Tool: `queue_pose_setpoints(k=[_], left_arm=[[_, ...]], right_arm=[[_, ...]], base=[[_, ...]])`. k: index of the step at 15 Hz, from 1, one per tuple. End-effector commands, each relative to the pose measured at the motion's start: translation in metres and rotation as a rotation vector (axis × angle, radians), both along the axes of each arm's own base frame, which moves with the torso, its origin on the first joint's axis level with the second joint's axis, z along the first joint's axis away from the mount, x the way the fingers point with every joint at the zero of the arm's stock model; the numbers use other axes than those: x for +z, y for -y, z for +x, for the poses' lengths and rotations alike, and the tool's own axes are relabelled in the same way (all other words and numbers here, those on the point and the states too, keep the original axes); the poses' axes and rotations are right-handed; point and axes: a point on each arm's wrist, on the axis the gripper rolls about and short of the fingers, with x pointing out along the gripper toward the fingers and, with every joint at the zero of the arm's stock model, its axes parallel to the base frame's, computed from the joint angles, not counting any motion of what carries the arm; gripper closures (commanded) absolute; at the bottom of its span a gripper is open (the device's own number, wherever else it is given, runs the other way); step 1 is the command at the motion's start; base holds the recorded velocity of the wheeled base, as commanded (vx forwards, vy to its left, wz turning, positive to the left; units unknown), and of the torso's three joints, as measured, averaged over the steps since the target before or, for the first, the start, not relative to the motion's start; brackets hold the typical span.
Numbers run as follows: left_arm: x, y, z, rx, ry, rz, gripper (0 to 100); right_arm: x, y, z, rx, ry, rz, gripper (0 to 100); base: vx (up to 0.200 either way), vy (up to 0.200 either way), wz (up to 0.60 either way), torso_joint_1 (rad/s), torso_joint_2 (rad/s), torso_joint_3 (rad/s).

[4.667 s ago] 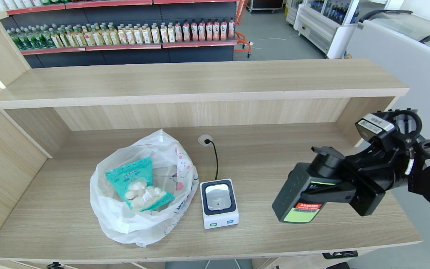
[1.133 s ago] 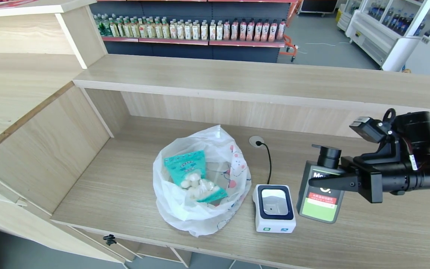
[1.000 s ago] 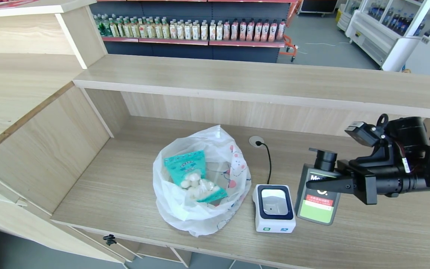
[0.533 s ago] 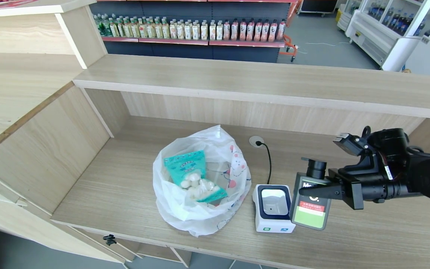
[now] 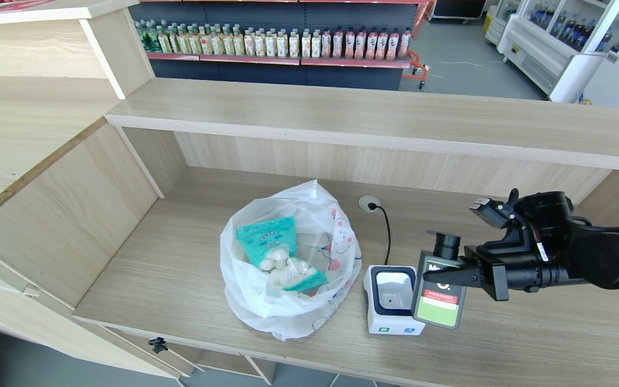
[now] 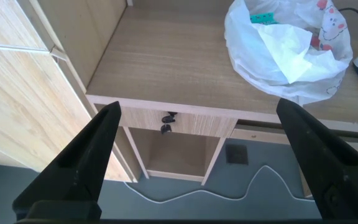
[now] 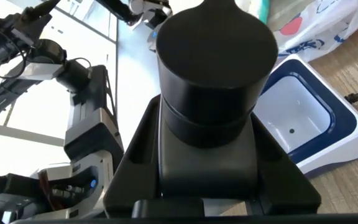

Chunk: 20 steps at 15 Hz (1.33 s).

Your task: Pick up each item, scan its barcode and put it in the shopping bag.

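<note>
The right gripper (image 5: 451, 274), clenched on the dark bottle (image 5: 438, 309) at 3 o'clock of the scanner (image 5: 388, 291), should turn the barcode squarely toward it.

The bottle (image 5: 437, 303) hides, it seems, the scanner's (image 5: 390, 298) right edge.

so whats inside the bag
A teal packet with white pieces showing through its window lies in the bag. Anything under the packet is covered by it and the bag's folds.
</note>
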Motion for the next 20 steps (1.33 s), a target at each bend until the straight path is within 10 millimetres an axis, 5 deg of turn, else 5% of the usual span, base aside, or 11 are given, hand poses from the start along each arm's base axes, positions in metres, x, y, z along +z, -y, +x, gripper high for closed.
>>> queue_pose_setpoints(k=[1,20], left_arm=[[0.000,0.000,0.000,-0.001,-0.001,0.000,0],[0.000,0.000,0.000,0.001,-0.001,0.000,0]], right_arm=[[-0.004,0.000,0.006,-0.001,0.005,0.001,100],[-0.019,-0.017,0.030,0.136,0.137,0.110,100]], base=[[0.000,0.000,0.00,0.000,0.00,0.000],[0.000,0.000,0.00,0.000,0.00,0.000]])
